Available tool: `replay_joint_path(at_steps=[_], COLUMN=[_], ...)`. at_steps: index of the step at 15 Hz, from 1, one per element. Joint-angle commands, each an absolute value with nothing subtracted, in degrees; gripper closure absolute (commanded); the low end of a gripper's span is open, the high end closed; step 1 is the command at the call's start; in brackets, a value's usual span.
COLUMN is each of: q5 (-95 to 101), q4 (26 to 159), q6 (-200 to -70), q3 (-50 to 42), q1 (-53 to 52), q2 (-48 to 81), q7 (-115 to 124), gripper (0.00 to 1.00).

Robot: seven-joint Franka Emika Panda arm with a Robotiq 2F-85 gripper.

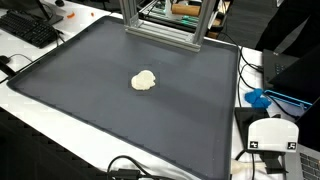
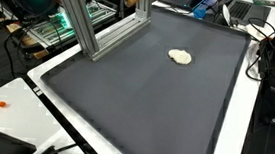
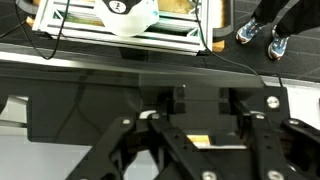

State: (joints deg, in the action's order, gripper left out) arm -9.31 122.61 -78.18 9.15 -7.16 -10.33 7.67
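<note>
A small cream-coloured lump (image 1: 144, 80) lies alone near the middle of a large dark mat (image 1: 90, 100); it also shows in an exterior view (image 2: 181, 58) towards the mat's far side. The arm and gripper do not show in either exterior view. In the wrist view only the gripper's (image 3: 190, 165) black linkages fill the lower part of the picture. The fingertips are near the middle of the picture. A dark block shows between the jaws. The wrist camera looks down at a slant across the mat's far edge, and the lump is out of its view.
An aluminium frame (image 1: 160, 25) stands at the mat's back edge and shows in both exterior views (image 2: 92, 23) and in the wrist view (image 3: 120, 35). A keyboard (image 1: 28, 28) lies beside the mat. A white device (image 1: 270, 135) and cables sit at a corner. A person's feet (image 3: 260, 35) are beyond the frame.
</note>
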Motion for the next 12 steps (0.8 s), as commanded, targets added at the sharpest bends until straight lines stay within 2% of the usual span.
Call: replay_joint_path(at_steps=[1,7,8,9,11,12], q5=[-8.72,-7.80,-7.98,-7.80,-7.71,-8.08], q4=[124.51,124.53,124.47,124.51,124.46,124.23], q6=[-78.55,-79.40,-79.30,-79.44,-79.79,-79.91], q3=[10.10,10.39,10.31,10.30,10.30,10.17], q1=[-8.31,-8.59,-8.57,-8.52,-8.51,-8.44], q2=[-11.16,-10.87,-10.77,-10.74,-10.73,-10.78], q7=[7.18,7.40,7.20,7.34,7.33,7.25], gripper=[0.65,0.65,0.29,0.12,0.01,0.00])
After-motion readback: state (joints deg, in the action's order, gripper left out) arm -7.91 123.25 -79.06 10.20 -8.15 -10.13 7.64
